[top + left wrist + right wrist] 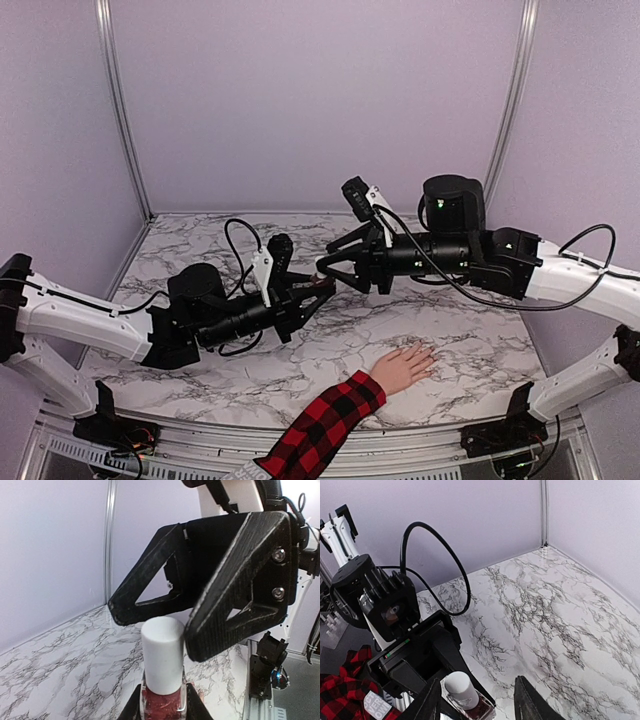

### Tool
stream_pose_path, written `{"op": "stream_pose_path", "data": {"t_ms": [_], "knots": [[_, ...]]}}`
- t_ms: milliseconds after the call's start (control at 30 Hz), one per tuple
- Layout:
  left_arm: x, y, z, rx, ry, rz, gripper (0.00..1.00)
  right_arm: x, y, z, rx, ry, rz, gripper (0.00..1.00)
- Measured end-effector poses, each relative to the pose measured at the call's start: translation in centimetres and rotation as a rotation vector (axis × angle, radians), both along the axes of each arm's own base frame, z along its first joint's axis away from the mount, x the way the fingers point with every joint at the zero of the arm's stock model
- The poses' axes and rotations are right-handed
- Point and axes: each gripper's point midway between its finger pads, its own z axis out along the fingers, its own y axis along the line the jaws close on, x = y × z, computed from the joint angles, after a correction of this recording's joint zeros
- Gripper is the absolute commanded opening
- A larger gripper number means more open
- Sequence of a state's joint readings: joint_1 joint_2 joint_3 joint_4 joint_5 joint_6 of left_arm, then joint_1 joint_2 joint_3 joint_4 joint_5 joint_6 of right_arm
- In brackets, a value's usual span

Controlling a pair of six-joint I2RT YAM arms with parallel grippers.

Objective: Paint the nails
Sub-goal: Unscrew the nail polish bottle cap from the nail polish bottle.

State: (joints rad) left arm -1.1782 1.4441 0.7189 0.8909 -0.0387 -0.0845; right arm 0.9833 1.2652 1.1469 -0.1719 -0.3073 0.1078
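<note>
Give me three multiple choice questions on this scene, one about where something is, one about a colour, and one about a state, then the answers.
1. Where does the pale hand lie?
A. flat on the marble table, near its front edge
B. between a gripper's fingers
C. against the back wall

2. What colour is the cap of the polish bottle?
A. black
B. white
C. red

3. What is the left gripper doing?
A. standing open and empty
B. gripping the polish bottle
C. pressing on the pale hand

Answers:
1 A, the top view shows it palm down on the marble, with its plaid sleeve running off the front.
2 B, the cap is plain white above dark red glass.
3 B, the bottle sits clamped between its fingers.
</note>
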Motion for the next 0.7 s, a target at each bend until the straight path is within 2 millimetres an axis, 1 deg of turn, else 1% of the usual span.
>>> {"op": "stream_pose_path", "data": {"t_ms": [133,267,433,600,700], "knots": [[1.3,0.0,-1.3,0.048,0.02,0.07,0.0,1.2,-0.2,-0.7,-0.019,0.017,-0.069,0.45],[2.2,-0.2,-1.7,0.076,0.03,0.114,0.0,2.1,0.3,-2.1,-0.053,0.05,-0.101,0.42],[3.0,-0.3,-2.0,0.097,0.037,0.158,0.0,2.7,0.8,-3.6,-0.081,0.086,-0.124,0.31],[3.6,-0.3,-2.7,0.125,0.046,0.19,0.0,2.9,0.8,-3.9,-0.085,0.099,-0.142,0.29],[3.9,-0.2,-3.0,0.14,0.051,0.21,0.0,3.1,0.8,-3.9,-0.085,0.099,-0.152,0.22]]}}
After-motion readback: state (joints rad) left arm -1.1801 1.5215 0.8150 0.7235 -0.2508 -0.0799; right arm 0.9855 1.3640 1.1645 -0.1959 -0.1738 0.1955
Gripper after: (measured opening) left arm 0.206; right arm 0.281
